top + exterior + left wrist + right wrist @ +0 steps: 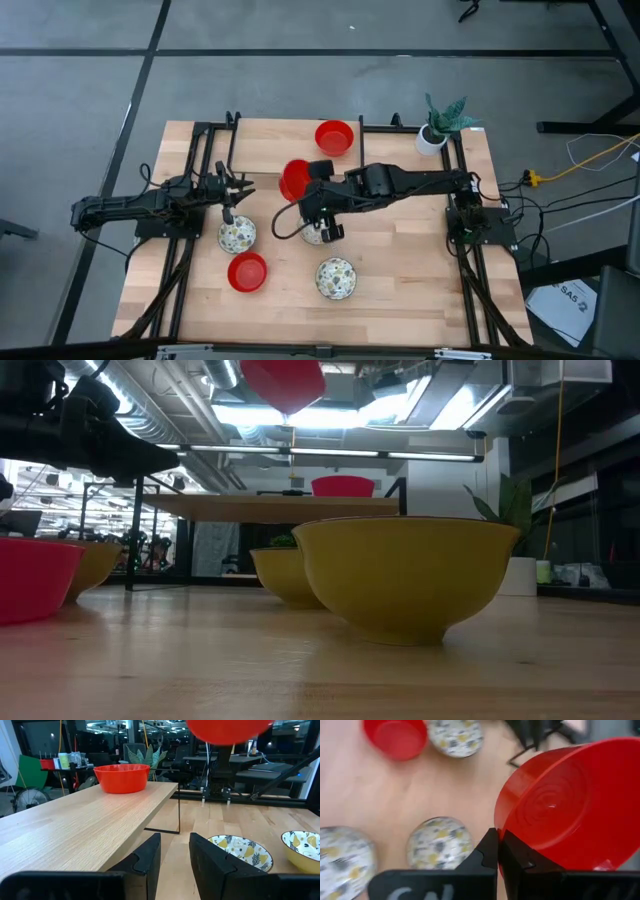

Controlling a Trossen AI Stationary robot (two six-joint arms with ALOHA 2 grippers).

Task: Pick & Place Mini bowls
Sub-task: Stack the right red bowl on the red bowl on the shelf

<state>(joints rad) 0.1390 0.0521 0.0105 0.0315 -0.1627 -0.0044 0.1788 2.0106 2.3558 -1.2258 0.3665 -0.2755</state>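
Note:
My right gripper (497,840) is shut on a red mini bowl (295,180), held high over the table's middle; that bowl also shows at the top of the low view (283,382). A second red bowl (334,136) stands on the raised wooden shelf (75,825) at the far side. A third red bowl (247,272) and three patterned bowls (237,235), (336,278), (438,842) stand on the tabletop. My left gripper (175,855) waits open and level at the left, above the tabletop, with nothing between its fingers. My right gripper pinches the red bowl's rim (501,827), one finger on the inside of the wall and one on the outside. The fingers slant down from the table's right side. The bowl is lifted clear of the table and tipped steeply on its side.
A small white pot with a green plant (440,128) stands at the table's far right corner. Dark frame rails (205,160) run along both sides of the table. Bare wood lies along the near edge and at the right.

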